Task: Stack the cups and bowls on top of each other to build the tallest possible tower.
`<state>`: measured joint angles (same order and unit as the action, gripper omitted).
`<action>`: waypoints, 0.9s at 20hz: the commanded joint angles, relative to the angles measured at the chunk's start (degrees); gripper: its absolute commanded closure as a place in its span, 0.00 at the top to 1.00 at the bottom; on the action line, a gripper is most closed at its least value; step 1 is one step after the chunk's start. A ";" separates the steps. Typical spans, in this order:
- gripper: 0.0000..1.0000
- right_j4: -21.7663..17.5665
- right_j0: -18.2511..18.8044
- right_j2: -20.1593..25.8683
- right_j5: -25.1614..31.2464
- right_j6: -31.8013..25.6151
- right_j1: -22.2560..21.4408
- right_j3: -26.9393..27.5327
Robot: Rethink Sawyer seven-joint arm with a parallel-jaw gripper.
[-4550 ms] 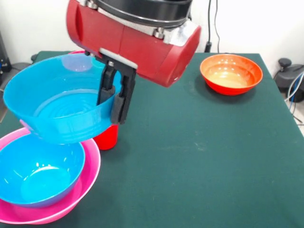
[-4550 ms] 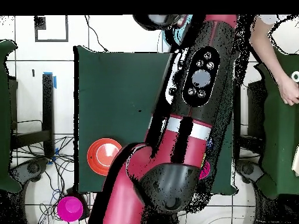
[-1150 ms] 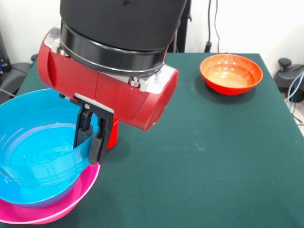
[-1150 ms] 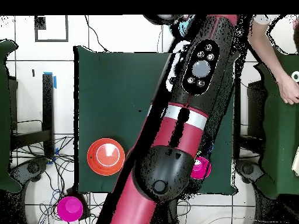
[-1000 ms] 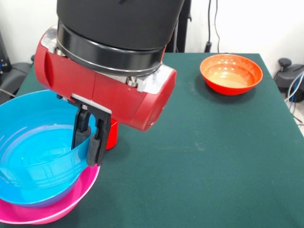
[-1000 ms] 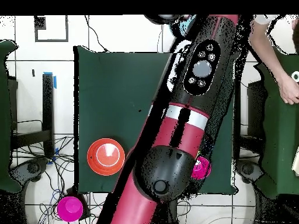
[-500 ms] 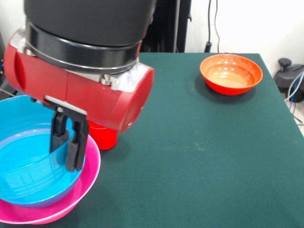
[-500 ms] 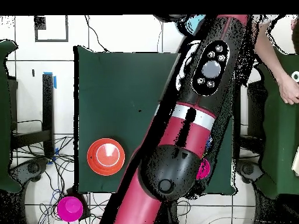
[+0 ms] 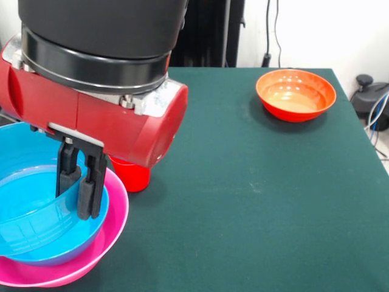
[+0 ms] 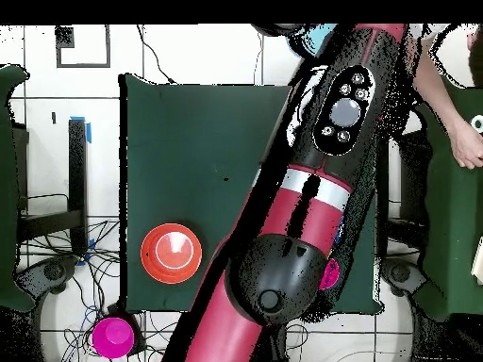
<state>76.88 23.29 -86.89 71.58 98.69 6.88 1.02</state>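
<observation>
My gripper (image 9: 79,182) is shut on the rim of a large light blue bowl (image 9: 24,146), one finger inside the wall and one outside. The bowl is tilted and is held in the air above another blue bowl (image 9: 55,252), which is nested in the huge hot-pink bowl (image 9: 115,228) at the table's near left corner. A red cup (image 9: 130,175) stands just behind the pile, partly hidden by my wrist. An orange bowl (image 9: 296,94) stands alone at the far right and also shows in the overhead view (image 10: 171,253). The green cup is out of view. In the overhead view my arm hides the gripper.
In the overhead view a small magenta bowl (image 10: 115,336) lies off the table near the robot's base. A sliver of another pink bowl (image 10: 329,274) shows beside my arm. A person's hand (image 10: 464,146) is at the right edge. Cables hang behind the table.
My gripper has carried the light blue bowl left and down, still above the blue bowl that sits in the pink one. The grip has not changed.
</observation>
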 commanded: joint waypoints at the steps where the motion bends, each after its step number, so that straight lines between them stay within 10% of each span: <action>1: 0.00 -0.89 -0.08 -2.42 -0.13 -17.03 0.89 0.24; 18: 0.00 -0.92 -0.42 -3.37 2.03 -14.82 1.23 -0.22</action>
<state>76.88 23.29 -88.15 71.58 98.69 6.99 1.03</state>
